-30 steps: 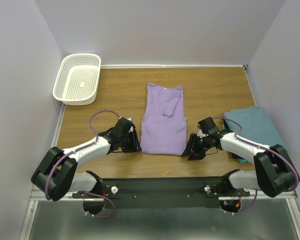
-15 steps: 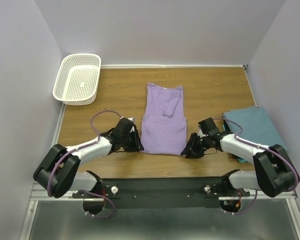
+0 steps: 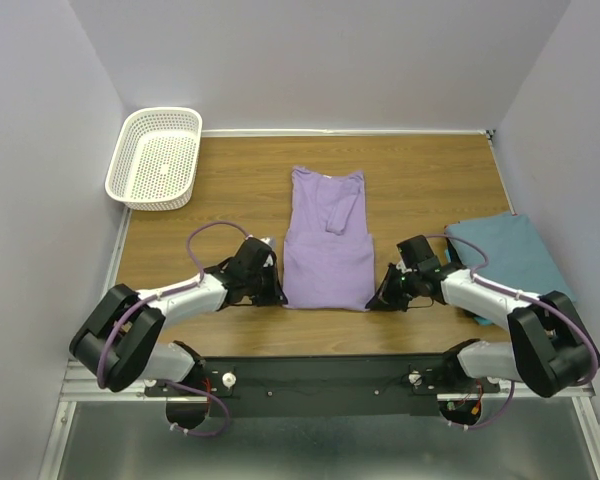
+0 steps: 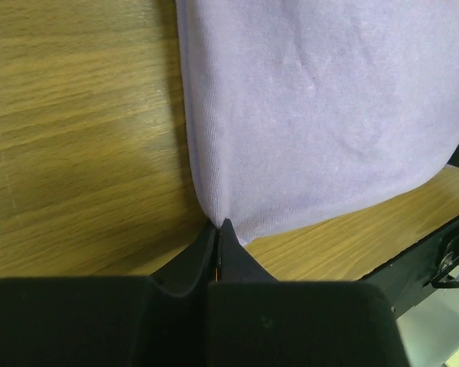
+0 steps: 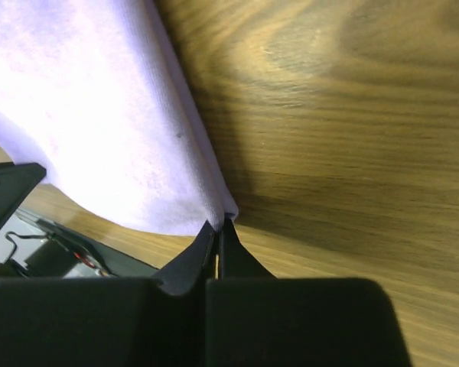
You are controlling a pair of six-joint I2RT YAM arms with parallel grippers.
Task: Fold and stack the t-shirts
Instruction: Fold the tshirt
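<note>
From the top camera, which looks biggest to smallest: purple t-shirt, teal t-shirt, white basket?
1. lavender t-shirt
2. Tie: white mesh basket and teal t-shirt look about alike; the right arm hides part of the teal one.

From above, my right arm [image 3: 485, 292] lies across the teal shirt [image 3: 510, 255], so I can't see that shirt's near left part. The lavender shirt [image 3: 327, 250] loses its two near corners under the left claw [image 3: 276, 293] and the right claw [image 3: 378, 300], and at that size I can't make out the fingers. Each wrist camera gives me only one corner, with the rest of the cloth running off the frame. How much cloth sits between the closed fingertips is hidden from me.
</note>
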